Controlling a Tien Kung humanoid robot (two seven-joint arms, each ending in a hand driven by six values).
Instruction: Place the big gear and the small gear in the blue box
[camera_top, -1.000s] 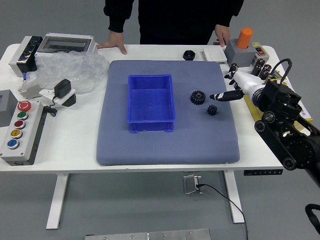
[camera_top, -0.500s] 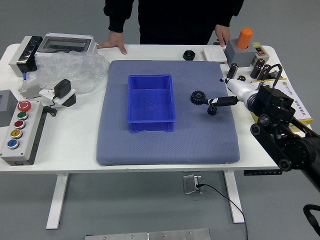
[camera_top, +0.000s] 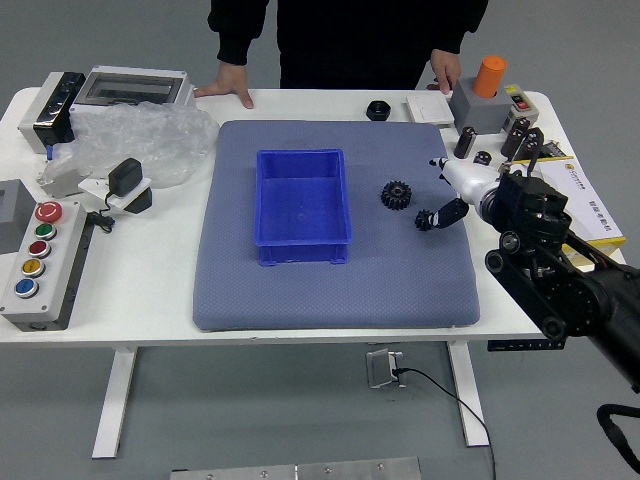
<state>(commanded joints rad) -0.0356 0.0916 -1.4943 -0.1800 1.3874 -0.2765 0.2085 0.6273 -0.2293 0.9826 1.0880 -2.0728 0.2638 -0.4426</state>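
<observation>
Reaching over the desk's (camera_top: 130, 280) right edge, the right robot hand (camera_top: 437, 190) keeps its fingers (camera_top: 453, 211) apart, one at the small gear (camera_top: 423, 220); contact is unclear. The big gear (camera_top: 396, 195) is nearby, right of the blue box (camera_top: 302, 254). A person's hands (camera_top: 231, 82) rest along the far edge. Small dark characters mark a yellow-edged package (camera_top: 577, 183).

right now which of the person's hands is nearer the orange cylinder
Left: the left hand is close beside the orange cylinder; the right hand is much farther off, on the table.
</observation>
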